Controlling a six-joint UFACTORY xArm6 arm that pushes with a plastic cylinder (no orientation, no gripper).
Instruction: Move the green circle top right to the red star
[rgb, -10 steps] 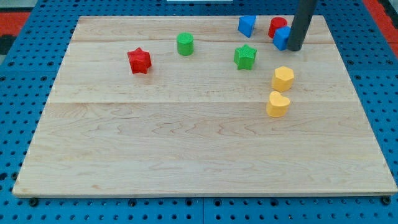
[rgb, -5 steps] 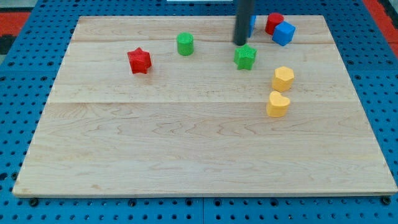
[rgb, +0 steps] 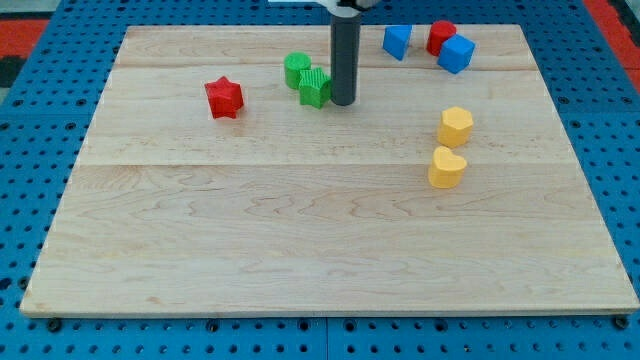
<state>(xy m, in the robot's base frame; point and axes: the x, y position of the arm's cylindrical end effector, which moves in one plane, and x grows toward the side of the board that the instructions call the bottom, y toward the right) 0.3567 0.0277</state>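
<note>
Camera view: a pale wooden board (rgb: 300, 250) lies on a blue pegboard surface (rgb: 30, 150), with small coloured blocks gathered in its far half.
My tip: the lower end of the straight dark rod, my tip (rgb: 343, 102), stands on the board touching the right side of the green star-shaped block (rgb: 315, 87). The tool is a bare rod with nothing to open or close, and it holds nothing.
Green circle: the green round block (rgb: 296, 69) sits at far centre-left, pressed against the far-left side of the green star-shaped block, left of my tip.
Red star: the red star-shaped block (rgb: 224, 97) lies to the left of the green round block and a little nearer, apart from it.
Blue blocks: a blue triangular block (rgb: 397, 41) sits near the far edge, right of the rod; a blue cube-like block (rgb: 456, 53) lies further right.
Red block: a red rounded block (rgb: 441, 35) touches the second blue block on its far-left side.
Yellow blocks: a yellow hexagon-shaped block (rgb: 455, 126) sits on the right, with a yellow heart-shaped block (rgb: 447, 167) just nearer.
</note>
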